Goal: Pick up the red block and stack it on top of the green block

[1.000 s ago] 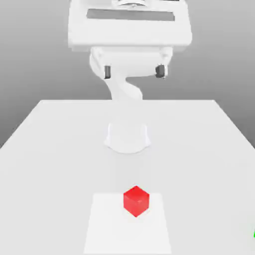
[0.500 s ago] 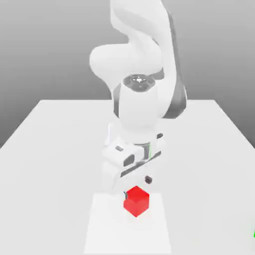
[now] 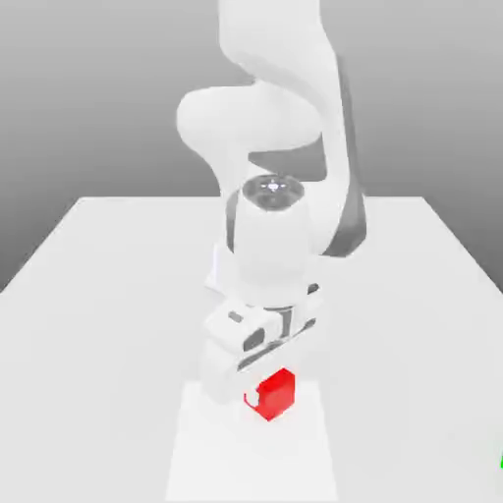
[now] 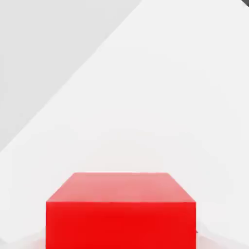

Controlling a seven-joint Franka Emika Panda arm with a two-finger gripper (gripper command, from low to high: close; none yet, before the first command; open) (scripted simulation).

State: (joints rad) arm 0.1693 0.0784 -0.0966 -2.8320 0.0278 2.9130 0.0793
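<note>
Movement: since half a second back the arm had sunk lower, so the hand now sat right down over the red block, hiding its upper left part, where before the cube's top still showed clear under it. A full second back the arm was folded way up high and the cube sat alone.
Table: big white top, running from about 12 o'clock in the exterior view down to the near edge, with a slightly brighter square patch toward 6 o'clock.
Arm: white, bulky, bent over from 12 o'clock and reaching down toward 6, wrist pointing pretty much straight down.
Gripper: down at table level on the brighter patch, fingers pinched in on the red block, so it looked like a proper grip and not just hovering.
Red block: at roughly 6 o'clock from the arm's base, sitting on the bright patch, only its exterior-view right and lower faces poking out from under the hand. From the hand view it was the red block close up, square-on, resting on the white surface.
Green bit: tiny sliver of green at the frame edge around 4 o'clock, well apart from the red block; honestly couldn't tell its shape.
</note>
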